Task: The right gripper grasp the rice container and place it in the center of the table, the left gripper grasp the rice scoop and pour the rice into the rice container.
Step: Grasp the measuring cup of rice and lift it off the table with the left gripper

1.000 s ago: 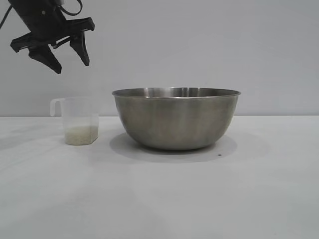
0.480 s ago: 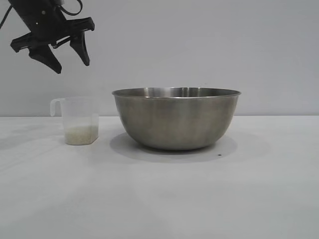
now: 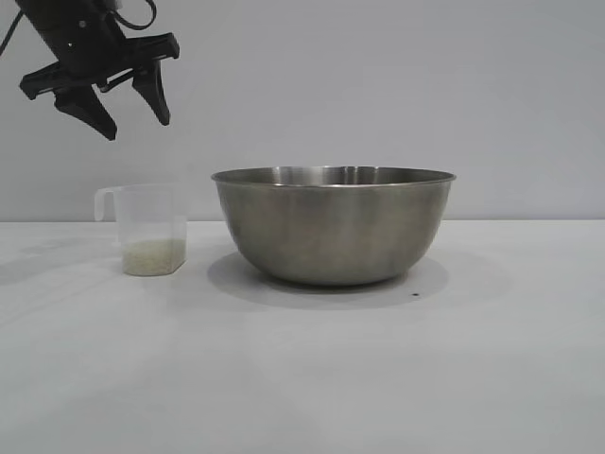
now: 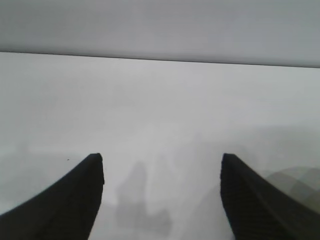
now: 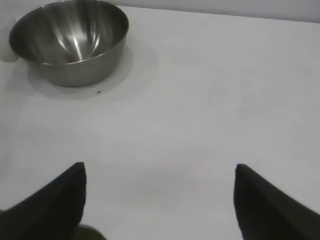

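Plain grey-white wall behind; white matte counter [image 3: 302, 378] runs across the lower half of the exterior view. Steel bowl [image 3: 333, 225] sits upright near the middle of the counter, rim level, shadow pooled under it, a tiny dark speck [image 3: 416, 294] on the counter at about 4 o'clock from its base. Clear plastic cup [image 3: 151, 229] stands upright at 9 o'clock from the bowl, near it but apart, loop handle at the rim pointing away from the bowl. Rice [image 3: 153, 253] lies as a shallow pale layer in the cup's bottom. Left claw [image 3: 132, 115] hangs in the air at 12 o'clock above the cup, well clear of its rim, fingers spread wide and pointing down, nothing between them; left wrist view confirms it [image 4: 162, 165], two dark fingertips far apart over bare counter. Right claw is out of the exterior view; its wrist view shows the fingers [image 5: 160, 172] spread wide with only bare counter between them, holding nothing, and the bowl [image 5: 70, 42] well off in the distance, its inside bare metal as far as can be seen, the speck [image 5: 98, 91] just beside it.
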Available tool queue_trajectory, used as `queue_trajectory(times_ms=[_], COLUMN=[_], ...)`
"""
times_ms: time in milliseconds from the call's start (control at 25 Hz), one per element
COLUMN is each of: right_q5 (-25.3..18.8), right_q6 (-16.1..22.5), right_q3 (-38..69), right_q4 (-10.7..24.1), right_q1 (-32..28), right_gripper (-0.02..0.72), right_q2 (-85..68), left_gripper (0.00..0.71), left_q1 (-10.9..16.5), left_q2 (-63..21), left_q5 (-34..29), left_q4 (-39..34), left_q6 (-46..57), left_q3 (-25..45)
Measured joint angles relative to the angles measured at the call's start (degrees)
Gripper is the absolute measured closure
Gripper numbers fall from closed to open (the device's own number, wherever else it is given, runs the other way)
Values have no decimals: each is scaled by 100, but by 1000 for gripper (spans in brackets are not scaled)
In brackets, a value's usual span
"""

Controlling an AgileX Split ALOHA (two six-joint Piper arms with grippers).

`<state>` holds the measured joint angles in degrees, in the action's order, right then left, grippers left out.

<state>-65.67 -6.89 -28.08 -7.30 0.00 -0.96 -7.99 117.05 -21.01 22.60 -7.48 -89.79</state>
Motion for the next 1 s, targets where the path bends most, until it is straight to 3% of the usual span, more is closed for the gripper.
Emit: queue_trajectory(times_ms=[240, 480, 800, 1000], right_q5=[0, 0, 0, 0], right_q6=[0, 0, 0, 0], right_q3=[0, 0, 0, 0], right_q4=[0, 0, 0, 0], right_q1=[-2, -13, -13, -13], right_gripper=[138, 138, 138, 138], right_q2=[0, 0, 0, 0], left_gripper=[274, 274, 274, 274], left_q1=[0, 0, 0, 0], left_q2=[0, -257, -1347, -1967], left_q5=[-208, -1051, -1797, -1956], left_q4=[-296, -974, -1172, -1172], left_q6=[-327, -390, -209, -170], left_q3=[0, 0, 143, 663])
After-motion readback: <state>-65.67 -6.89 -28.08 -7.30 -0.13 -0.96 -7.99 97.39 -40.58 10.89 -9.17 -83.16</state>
